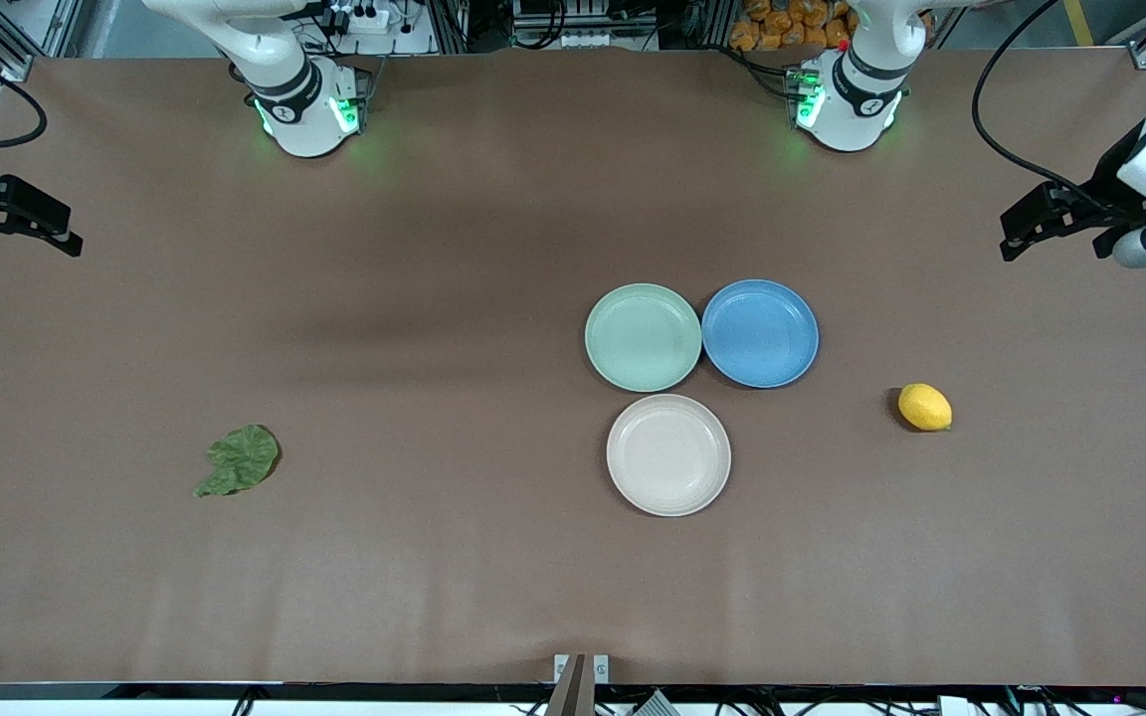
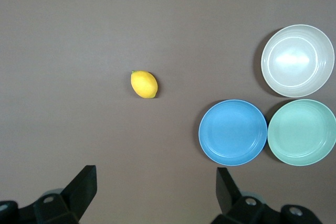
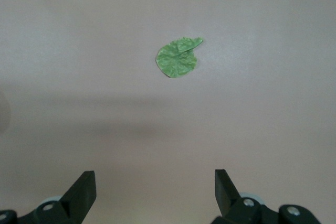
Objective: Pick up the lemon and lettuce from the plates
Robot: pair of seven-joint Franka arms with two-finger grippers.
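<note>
The lemon (image 1: 924,407) lies on the bare table toward the left arm's end, apart from the plates; it also shows in the left wrist view (image 2: 144,84). The lettuce (image 1: 238,460) lies flat on the table toward the right arm's end, and shows in the right wrist view (image 3: 178,57). The mint green plate (image 1: 643,337) and the beige-white plate (image 1: 668,454) are empty. My left gripper (image 1: 1013,237) (image 2: 156,174) is open and empty, up over the table's edge. My right gripper (image 1: 26,239) (image 3: 155,174) is open and empty over the table's end.
An empty blue plate (image 1: 760,332) touches the mint plate on the side toward the left arm's end. The three plates sit close together mid-table. The brown table (image 1: 434,328) carries nothing else.
</note>
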